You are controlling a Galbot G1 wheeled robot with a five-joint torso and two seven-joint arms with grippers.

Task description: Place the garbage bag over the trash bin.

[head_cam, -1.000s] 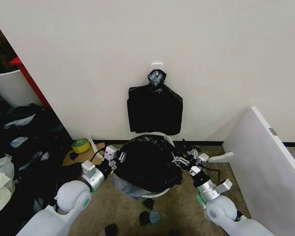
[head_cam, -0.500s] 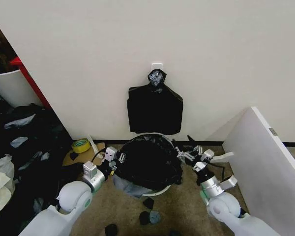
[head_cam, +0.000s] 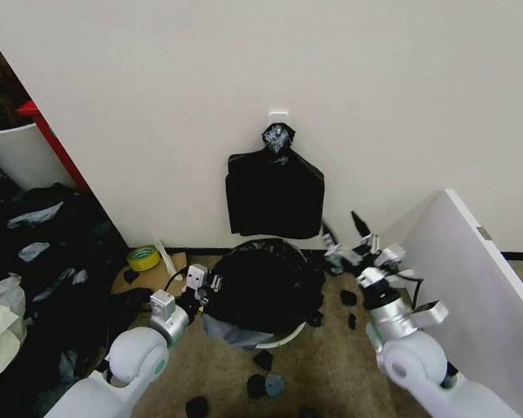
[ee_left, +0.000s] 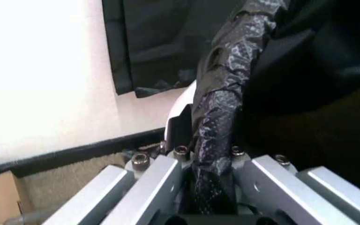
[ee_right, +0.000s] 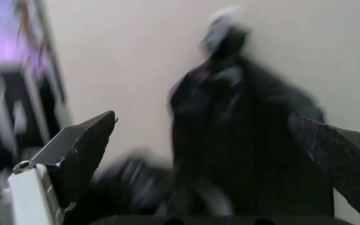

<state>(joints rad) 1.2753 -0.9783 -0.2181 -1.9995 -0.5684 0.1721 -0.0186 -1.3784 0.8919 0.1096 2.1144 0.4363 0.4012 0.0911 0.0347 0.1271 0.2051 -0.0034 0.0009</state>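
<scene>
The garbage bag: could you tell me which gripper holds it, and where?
The left gripper pinches the garbage bag at its edge by the trash bin rim; the right gripper is open, empty.

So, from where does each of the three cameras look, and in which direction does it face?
Head view: from the robot's head, forward and down at the garbage bag on the trash bin by the wall; both arms show, the left hand at the bag, the right hand raised and open.
Left wrist view: along shut fingers clamping bag plastic.
Right wrist view: between open fingers, toward the wall.
All three share the hanging bunch of black bags.
</scene>
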